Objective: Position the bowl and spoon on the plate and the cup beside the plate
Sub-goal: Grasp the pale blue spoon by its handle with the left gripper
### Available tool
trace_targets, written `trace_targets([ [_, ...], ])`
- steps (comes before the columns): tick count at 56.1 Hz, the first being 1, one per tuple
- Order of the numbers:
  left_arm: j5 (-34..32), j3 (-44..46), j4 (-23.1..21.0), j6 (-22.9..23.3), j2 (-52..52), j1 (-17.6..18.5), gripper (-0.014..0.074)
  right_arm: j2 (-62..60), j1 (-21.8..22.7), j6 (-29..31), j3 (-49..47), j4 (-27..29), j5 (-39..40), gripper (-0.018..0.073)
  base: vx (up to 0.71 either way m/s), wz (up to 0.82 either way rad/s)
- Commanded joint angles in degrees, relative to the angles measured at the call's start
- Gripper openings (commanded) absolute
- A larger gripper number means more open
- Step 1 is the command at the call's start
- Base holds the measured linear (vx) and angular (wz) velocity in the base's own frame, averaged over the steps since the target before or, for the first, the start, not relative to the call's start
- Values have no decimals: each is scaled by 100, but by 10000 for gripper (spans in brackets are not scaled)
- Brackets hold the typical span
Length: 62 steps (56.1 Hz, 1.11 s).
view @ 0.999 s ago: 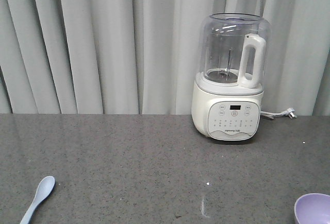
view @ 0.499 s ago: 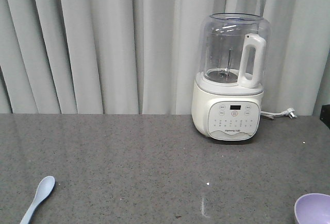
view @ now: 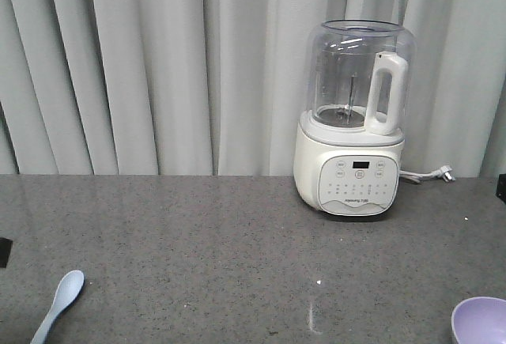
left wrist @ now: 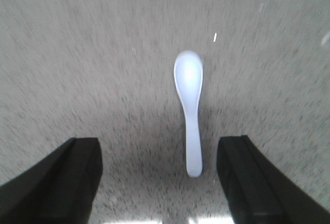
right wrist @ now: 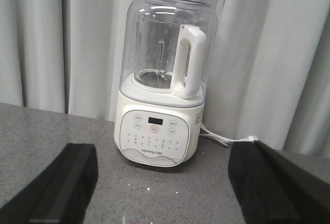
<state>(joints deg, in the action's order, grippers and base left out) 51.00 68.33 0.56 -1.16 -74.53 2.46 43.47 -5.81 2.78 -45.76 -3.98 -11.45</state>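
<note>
At the lower left of the front view, the spoon (view: 59, 304) is lying flat on the grey bench (view: 198, 233), its scoop pointing toward the back. The left claw (left wrist: 159, 152) is hanging over it with its fingers spread wide, gripping nothing. In its wrist view the handle is lying between them, nearer the right-hand finger, so I judge it is lining up for a pinch on the handle. Right of centre, a white blender (view: 356, 119) is standing at the back against the curtain (view: 142, 67), clear of the working area. At the lower right corner the bowl (view: 481, 320) is sitting upright, partly cut off by the frame. The right claw (right wrist: 164, 154) is gaping empty too, facing the blender rather than the bowl. The plate and cup are not showing in any view.
</note>
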Motion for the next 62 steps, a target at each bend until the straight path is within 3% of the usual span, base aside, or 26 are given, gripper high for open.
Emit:
trace_targets([
  [1,-102,235,-12,-9,-304,20,594,-16,35,-5,-205,-30,335,565,0,0],
  [7,-181,235,-150,-9,-858,20,594,-16,35,-5,-205,-45,295,565,0,0],
  [13,-333,235,-587,-81,-1262,20,594,-16,35,-5,-205,-49,281,565,0,0],
  [21,-413,241,-1059,-554,-1626,20,586,32,35,18,-205,-70,281,565,0,0],
  [55,-101,832,-1051,-580,-2798,20,435,362,35,18,-205,-160,324,565,0,0],
  [62,-109,832,-1031,-580,-2866,25,370,362,35,18,-205,-203,324,565,0,0],
])
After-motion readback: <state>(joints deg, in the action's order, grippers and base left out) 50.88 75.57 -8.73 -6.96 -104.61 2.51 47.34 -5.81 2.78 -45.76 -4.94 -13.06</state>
